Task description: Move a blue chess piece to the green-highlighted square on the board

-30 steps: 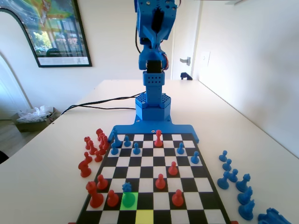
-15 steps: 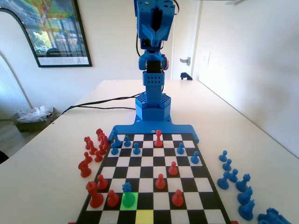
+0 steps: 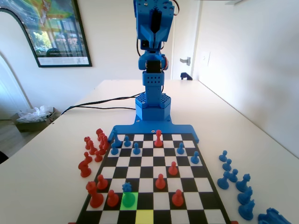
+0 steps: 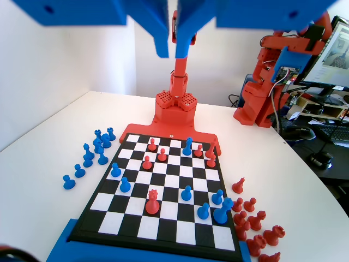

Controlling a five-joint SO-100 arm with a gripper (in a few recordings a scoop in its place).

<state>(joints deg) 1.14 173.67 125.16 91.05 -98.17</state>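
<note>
Blue and spiky-topped, the blue chess piece (image 3: 126,187) already stands on the green-highlighted square (image 3: 128,200) of the board (image 3: 204,184), with a red pawn (image 3: 112,198) just beside it on the left in the fixed view. The gripper (image 4: 175,51) hangs high above the board with its jaws nearly together, holding nothing. Any new descent here risks clipping the crown and tipping the piece or nudging that pawn off its square.
</note>
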